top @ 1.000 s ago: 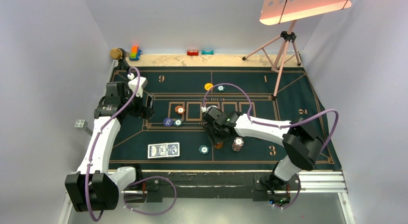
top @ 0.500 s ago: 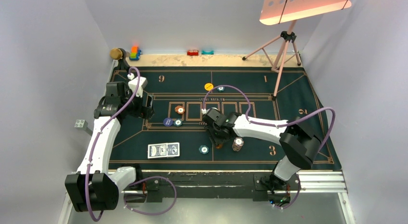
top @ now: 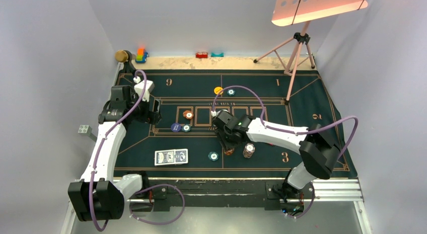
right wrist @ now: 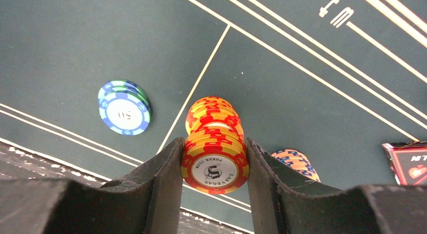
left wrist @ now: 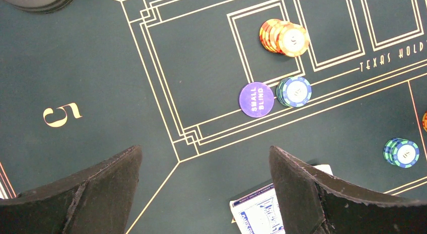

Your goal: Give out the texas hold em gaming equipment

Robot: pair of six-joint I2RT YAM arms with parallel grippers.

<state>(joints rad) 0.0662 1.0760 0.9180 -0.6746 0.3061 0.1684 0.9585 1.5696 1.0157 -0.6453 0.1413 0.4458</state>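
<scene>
Right pincer [right wrist: 213,143] clamps ridged orange chip stack [right wrist: 215,169]; beside it, peach-blue stack [right wrist: 298,162] half hidden behind a finger [right wrist: 264,186]. Left pincer [left wrist: 205,153] wide; cards [left wrist: 257,214] cut off.

Left arm [top: 107,143]: white links and black joints were seen at the left of the frame.
Right arm [top: 274,131]: the same white and black were shown, centre right.
Cables [top: 236,87]: purple loops were strung along both arms.
Fingers [left wrist: 95,193]: black, coarse-edged wedges were seen.

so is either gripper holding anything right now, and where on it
The right gripper clamps the orange chip stack by its opposite sides, one finger on each. The left gripper is open and holds nothing.
</scene>
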